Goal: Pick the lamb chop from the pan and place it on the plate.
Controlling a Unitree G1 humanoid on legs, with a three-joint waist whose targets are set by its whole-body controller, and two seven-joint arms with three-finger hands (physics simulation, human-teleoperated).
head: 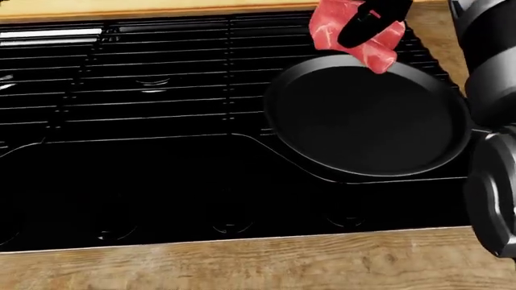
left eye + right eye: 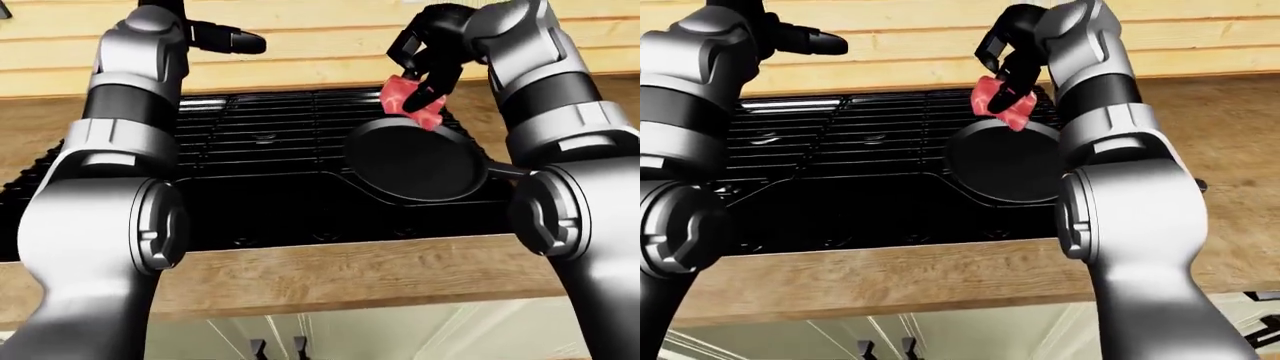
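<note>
The right hand (image 2: pixel 432 56) has its dark fingers clamped on the lamb chop (image 1: pixel 355 33), which hangs clear above the pan (image 1: pixel 367 118) at about the rim's twelve o'clock in the head view. The left hand (image 2: pixel 215 36) is raised over the stove (image 1: pixel 137 121); its fingers seem extended, though I cannot tell for sure.

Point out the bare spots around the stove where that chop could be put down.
The right hand holds the lamb chop above the pan's upper rim. The pan itself is now empty. The stove grates left of it are bare, as is the wooden counter strip along the bottom. The right edge is crowded by the robot's arm. No plate shows.
</note>
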